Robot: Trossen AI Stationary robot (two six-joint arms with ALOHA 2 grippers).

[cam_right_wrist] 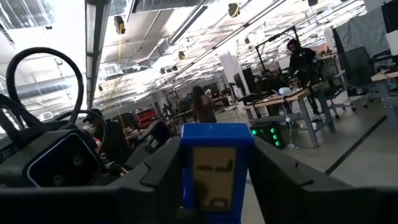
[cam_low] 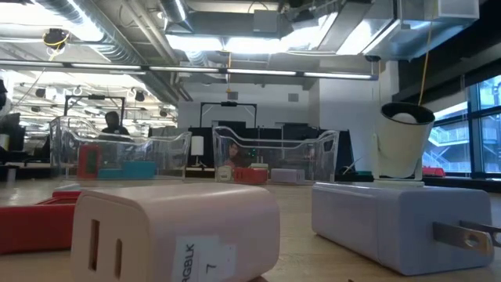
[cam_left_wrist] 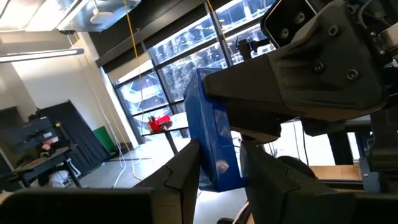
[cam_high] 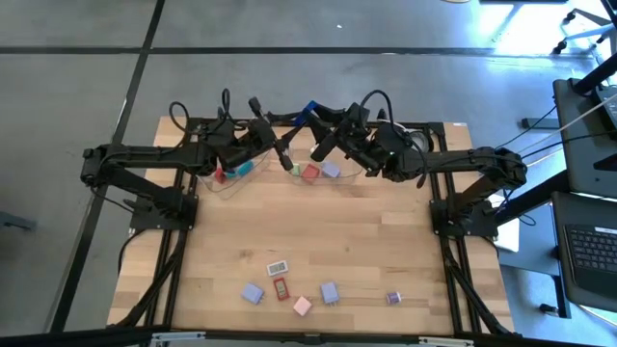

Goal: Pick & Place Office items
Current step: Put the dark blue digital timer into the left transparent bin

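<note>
Both pairs of fingers are clamped on one blue block point(cam_high: 309, 109) — the left gripper point(cam_left_wrist: 219, 168) and the right gripper point(cam_right_wrist: 214, 177) meet over the far edge of the table point(cam_high: 386, 241), above two clear trays point(cam_low: 274, 153). A red block point(cam_high: 310, 173) lies in the right tray; other office items point(cam_high: 289, 287) lie in both trays and scattered along the near edge.

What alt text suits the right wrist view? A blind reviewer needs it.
A blue block with a pale face sits clamped upright in the right pincer. Beyond it are the left arm and an open workshop with people at desks.
</note>
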